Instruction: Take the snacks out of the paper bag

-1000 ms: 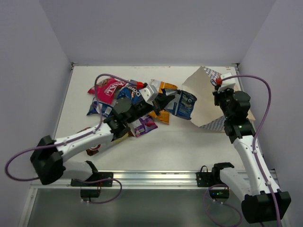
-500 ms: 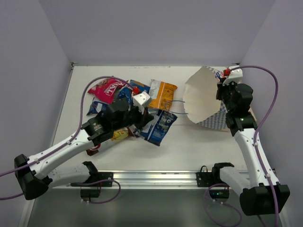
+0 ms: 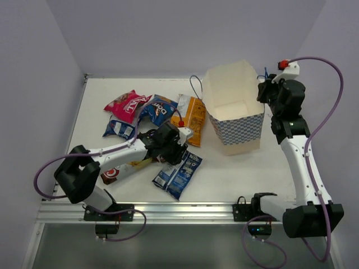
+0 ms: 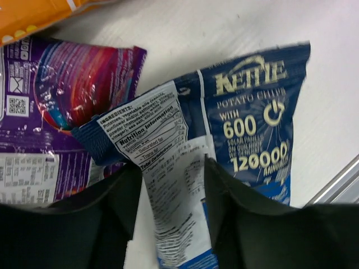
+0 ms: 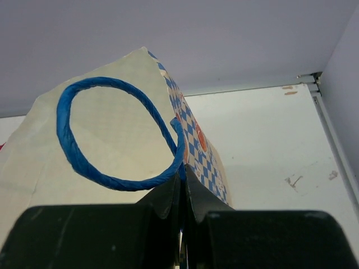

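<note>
Our left end effector (image 4: pixel 173 171) stands spread, gripping nothing, fingers straddling the label end of the dark blue Kettle chips packet (image 4: pixel 252 112). That packet lies flat on the bench (image 3: pixel 241 168), long axis running lower left in the top view, overlapping a purple packet (image 4: pixel 61 95). Our right end effector (image 5: pixel 183 188) is clenched on the paper bag's blue cord handle (image 5: pixel 73 151), holding the bag upright at centre right; its cream floor looks bare.

The right claw's (image 5: pixel 183 172) dark fingers were pressed together on the end of the blue cord handle (image 5: pixel 70 147), whose loop stood up and to their left. The paper bag's (image 5: pixel 33 168) cream face lay behind the loop. Its checkered side rose just above the fingertips, with the white table (image 5: pixel 269 140) beyond to the right.
</note>
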Robot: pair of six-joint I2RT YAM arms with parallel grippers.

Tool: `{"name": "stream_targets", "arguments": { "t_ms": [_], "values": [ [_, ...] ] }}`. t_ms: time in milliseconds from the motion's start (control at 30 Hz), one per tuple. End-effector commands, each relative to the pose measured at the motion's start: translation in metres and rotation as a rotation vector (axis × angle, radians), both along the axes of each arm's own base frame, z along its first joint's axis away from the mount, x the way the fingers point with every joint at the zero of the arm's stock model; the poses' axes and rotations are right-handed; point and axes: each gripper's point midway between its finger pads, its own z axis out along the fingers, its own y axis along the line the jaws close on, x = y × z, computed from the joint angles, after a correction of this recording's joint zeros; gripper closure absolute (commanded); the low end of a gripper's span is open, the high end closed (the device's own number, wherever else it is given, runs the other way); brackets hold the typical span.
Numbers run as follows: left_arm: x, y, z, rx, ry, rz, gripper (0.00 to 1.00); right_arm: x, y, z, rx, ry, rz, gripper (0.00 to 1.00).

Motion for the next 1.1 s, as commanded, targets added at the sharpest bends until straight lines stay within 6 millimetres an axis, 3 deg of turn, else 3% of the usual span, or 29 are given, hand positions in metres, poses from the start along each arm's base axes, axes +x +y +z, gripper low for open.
{"name": "stream_targets", "arguments": {
  "t_ms": [0, 33, 67, 133, 333, 367, 433, 533, 567, 633, 667, 800, 833, 1000, 1067],
  "values": [
    [0.036, -0.025, 0.028, -0.053, -0.112, -0.011, 0.44, 0.007, -0.006, 0.004, 0.121, 0.013, -0.047, 1.00],
    [0.038, -0.028, 0.031, -0.055, -0.115, -0.017, 0.35, 0.012, -0.001, -0.004, 0.137, 0.038, -0.026, 1.00],
    [0.044, -0.032, 0.044, -0.069, -0.138, -0.014, 0.16, 0.015, -0.019, -0.010, 0.151, 0.049, -0.068, 1.00],
    [0.054, -0.033, 0.058, -0.075, -0.182, 0.012, 0.00, 0.022, -0.030, -0.030, 0.196, 0.094, -0.086, 1.00],
    [0.083, -0.025, 0.136, -0.121, -0.351, 0.139, 0.00, 0.032, -0.061, -0.066, 0.269, 0.127, -0.141, 1.00],
    [0.089, -0.019, 0.156, -0.134, -0.396, 0.185, 0.00, 0.033, -0.065, -0.069, 0.271, 0.131, -0.148, 1.00],
    [0.100, -0.004, 0.176, -0.129, -0.465, 0.276, 0.00, 0.032, -0.069, -0.072, 0.267, 0.137, -0.155, 1.00],
    [0.112, 0.019, 0.203, -0.143, -0.530, 0.389, 0.00, 0.030, -0.069, -0.070, 0.247, 0.134, -0.149, 0.86],
    [0.116, 0.031, 0.212, -0.139, -0.558, 0.439, 0.00, 0.028, -0.070, -0.069, 0.240, 0.135, -0.154, 0.68],
    [0.125, 0.051, 0.221, -0.128, -0.584, 0.508, 0.00, 0.022, -0.071, -0.056, 0.211, 0.111, -0.155, 0.51],
    [0.125, 0.060, 0.231, -0.140, -0.600, 0.531, 0.00, 0.019, -0.072, -0.051, 0.193, 0.108, -0.159, 0.35],
    [0.128, 0.094, 0.255, -0.137, -0.667, 0.615, 0.00, 0.000, -0.075, -0.012, 0.139, 0.043, -0.176, 0.15],
    [0.128, 0.102, 0.265, -0.137, -0.690, 0.640, 0.00, -0.008, -0.075, 0.002, 0.127, 0.014, -0.179, 0.01],
    [0.114, 0.135, 0.307, -0.123, -0.780, 0.715, 0.00, -0.050, -0.073, 0.067, 0.053, -0.118, -0.191, 0.01],
    [0.104, 0.153, 0.331, -0.131, -0.825, 0.759, 0.00, -0.078, -0.069, 0.100, 0.030, -0.196, -0.197, 0.01]
  ]
}}
